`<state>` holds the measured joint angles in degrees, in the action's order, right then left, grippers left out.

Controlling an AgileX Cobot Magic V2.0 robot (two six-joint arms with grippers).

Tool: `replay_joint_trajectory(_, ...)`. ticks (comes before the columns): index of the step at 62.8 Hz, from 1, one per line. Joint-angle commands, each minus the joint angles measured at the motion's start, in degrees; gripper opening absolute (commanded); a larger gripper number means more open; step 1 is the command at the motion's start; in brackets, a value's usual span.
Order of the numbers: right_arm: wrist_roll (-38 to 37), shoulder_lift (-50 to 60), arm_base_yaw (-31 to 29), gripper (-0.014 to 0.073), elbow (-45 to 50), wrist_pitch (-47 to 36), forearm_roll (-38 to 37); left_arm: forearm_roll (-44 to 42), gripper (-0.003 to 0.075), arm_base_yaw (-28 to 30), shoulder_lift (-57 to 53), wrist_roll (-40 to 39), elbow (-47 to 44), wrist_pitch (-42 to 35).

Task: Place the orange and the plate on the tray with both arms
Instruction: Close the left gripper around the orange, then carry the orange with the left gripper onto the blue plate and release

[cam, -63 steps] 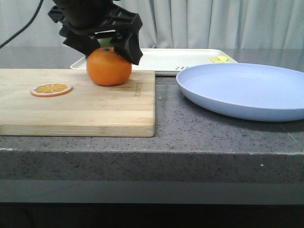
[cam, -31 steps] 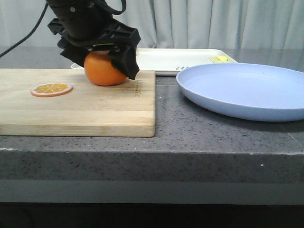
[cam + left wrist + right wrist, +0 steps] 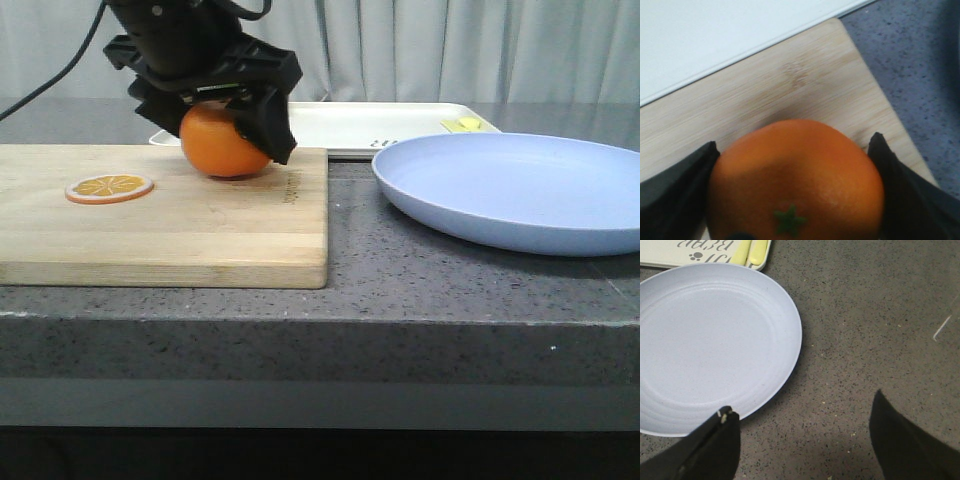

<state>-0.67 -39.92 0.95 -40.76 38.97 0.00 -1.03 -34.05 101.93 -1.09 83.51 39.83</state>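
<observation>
The orange (image 3: 222, 145) sits on the wooden cutting board (image 3: 200, 230) near its far right corner. My left gripper (image 3: 222, 138) is down over it, with a black finger pressed against each side. In the left wrist view the orange (image 3: 795, 175) with its green stem dot fills the space between the fingers (image 3: 685, 185) of the left gripper (image 3: 794, 150). The lavender-blue plate (image 3: 510, 190) lies on the counter to the right. The cream tray (image 3: 370, 125) lies behind. My right gripper (image 3: 802, 407) is open over bare counter beside the plate's (image 3: 710, 340) rim.
A thin orange slice (image 3: 108, 187) lies on the board's left part. A small yellow item (image 3: 465, 125) sits on the tray's right end, also visible in the right wrist view (image 3: 752, 250). The grey speckled counter (image 3: 350, 250) drops off at the front edge.
My left gripper has come down around the orange and its fingers have closed against its sides. The orange has stayed on the board. The plate has not moved.
</observation>
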Motion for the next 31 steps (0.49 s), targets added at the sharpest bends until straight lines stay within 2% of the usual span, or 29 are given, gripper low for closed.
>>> replay_joint_trajectory(1,0.7,-0.1,-0.1,0.0552,-1.7,-3.4,-0.7,1.0,0.0388,-2.8,-2.7,0.2,5.0,-1.9)
replay_joint_trajectory(14,0.7,-0.1,-0.1,0.0552,-1.7,-3.4,-0.7,-1.5,0.0390,-10.6,0.3,1.1,13.3,-1.6)
replay_joint_trajectory(31,0.7,-0.1,-0.1,0.0552,-1.7,-3.4,-0.7,-1.5,0.0390,-16.7,11.3,1.1,25.3,0.7)
